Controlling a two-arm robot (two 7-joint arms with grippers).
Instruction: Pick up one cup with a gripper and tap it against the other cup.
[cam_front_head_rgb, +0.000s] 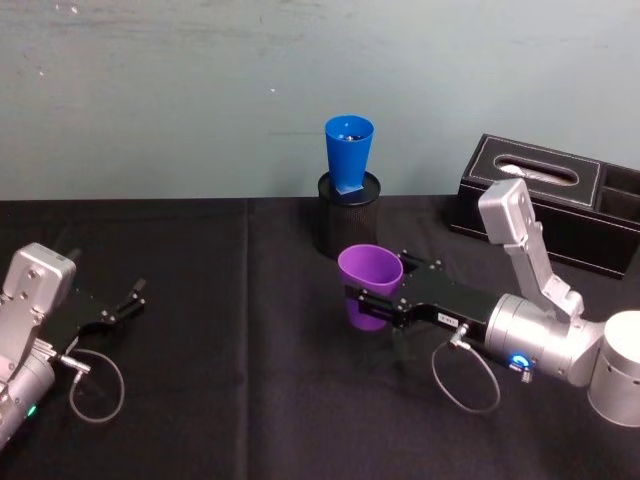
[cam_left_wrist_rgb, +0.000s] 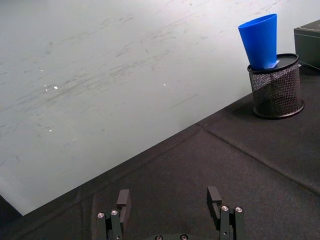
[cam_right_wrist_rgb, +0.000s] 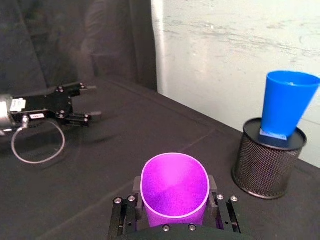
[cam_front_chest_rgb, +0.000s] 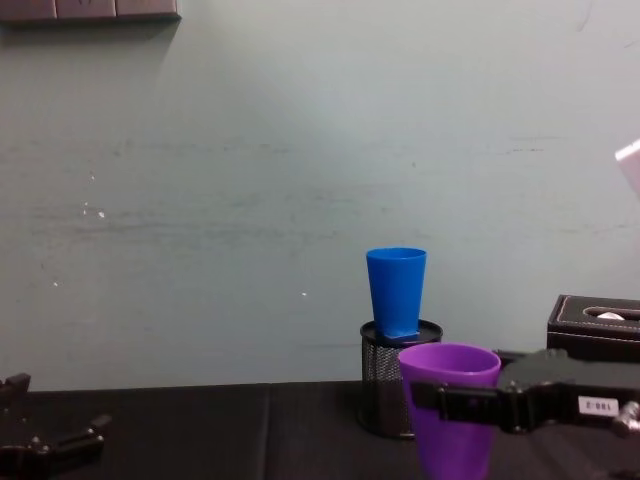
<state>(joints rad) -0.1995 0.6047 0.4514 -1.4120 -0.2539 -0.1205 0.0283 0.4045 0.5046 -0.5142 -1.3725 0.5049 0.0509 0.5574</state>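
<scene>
Cups counted: two. Purple cup (cam_front_head_rgb: 369, 284) is held upright, pinched by right gripper (cam_front_head_rgb: 378, 300) fingers above the black table (cam_front_head_rgb: 220, 330). Blue cup (cam_front_head_rgb: 348, 150) is seated on one mesh holder (cam_front_head_rgb: 350, 215), apart. Left gripper (cam_front_head_rgb: 128, 298) is parked at table's left, fingers spread

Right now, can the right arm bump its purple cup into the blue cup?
Probably yes. The right gripper holds the purple cup upright, and the blue cup stands on the mesh holder just beyond, with nothing between them.
</scene>
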